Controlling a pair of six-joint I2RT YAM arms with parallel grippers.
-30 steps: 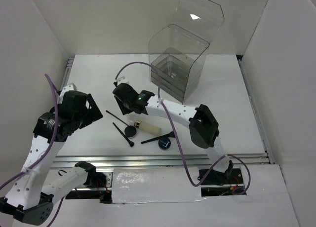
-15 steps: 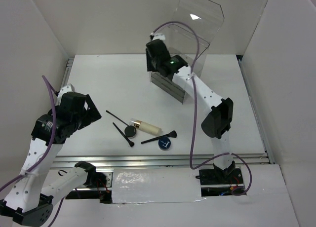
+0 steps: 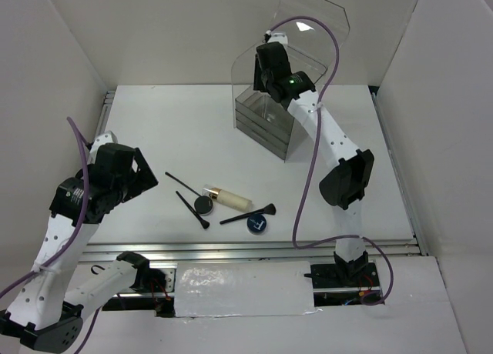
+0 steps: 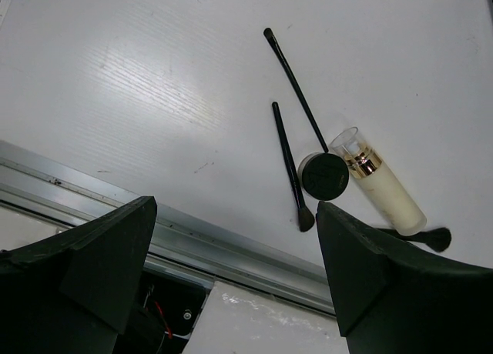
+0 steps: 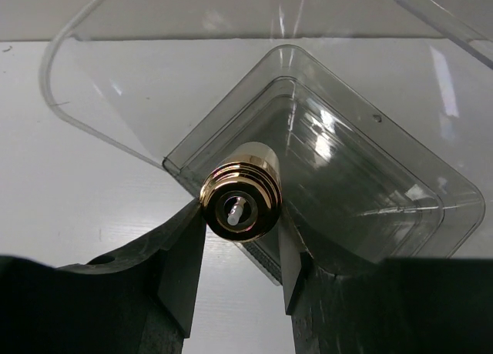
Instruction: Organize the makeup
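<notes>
My right gripper (image 5: 240, 229) is shut on the small gold lipstick (image 5: 240, 191), held end-on above the open top of the clear acrylic box (image 5: 370, 192). From above, the right gripper (image 3: 271, 63) hovers over the box (image 3: 271, 119) at the back. The remaining makeup lies at the table's front: a cream tube with gold collar (image 3: 231, 198), a dark jar (image 3: 204, 205), a second jar (image 3: 256, 224) and three thin black brushes (image 3: 183, 184) (image 3: 192, 211) (image 3: 248, 214). My left gripper (image 3: 142, 173) is open, left of them. In the left wrist view the tube (image 4: 381, 188) and jar (image 4: 323, 176) lie beyond the tip of the right-hand finger.
The box has stacked drawers and a raised clear lid (image 3: 308, 19). A metal rail (image 3: 254, 250) runs along the table's front edge. White walls close in the left, right and back sides.
My right arm has lifted from the makeup cluster at the front and swung back and up over the acrylic box, carrying the lipstick. The left arm has barely moved.
</notes>
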